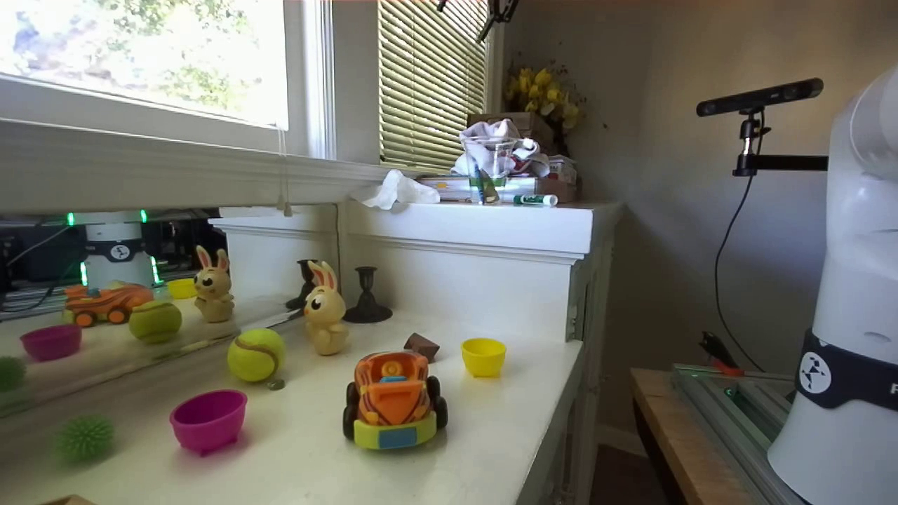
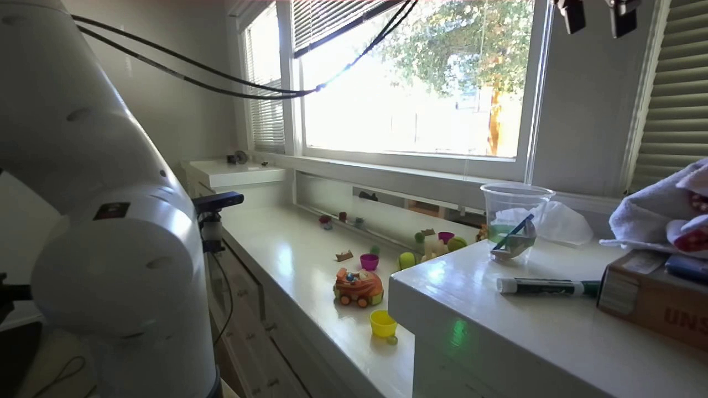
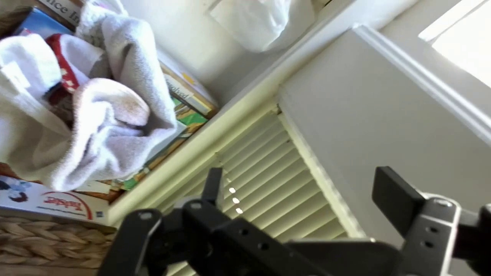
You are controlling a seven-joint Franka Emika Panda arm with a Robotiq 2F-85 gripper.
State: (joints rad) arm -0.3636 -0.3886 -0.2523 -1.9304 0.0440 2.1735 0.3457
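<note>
The rumpled towel (image 3: 122,115) looks nearest the gripper (image 3: 301,188): in the wrist view it lies towards 10 o'clock of it — no clear long axis, just loose folds heaped on a stack of boxes and books (image 3: 53,203). In an exterior view the fingertips (image 2: 575,20) hang higher than the shelf (image 2: 464,287), the towel below them between 5 and 6 o'clock, the clear cup (image 2: 514,221) near 7. The jaws are spread wide — released, with nothing between them.

The white ledge (image 2: 470,279) carries a clear cup (image 2: 515,213) and marker (image 2: 547,286), the counter (image 1: 295,463) a toy car (image 1: 393,403)
</note>
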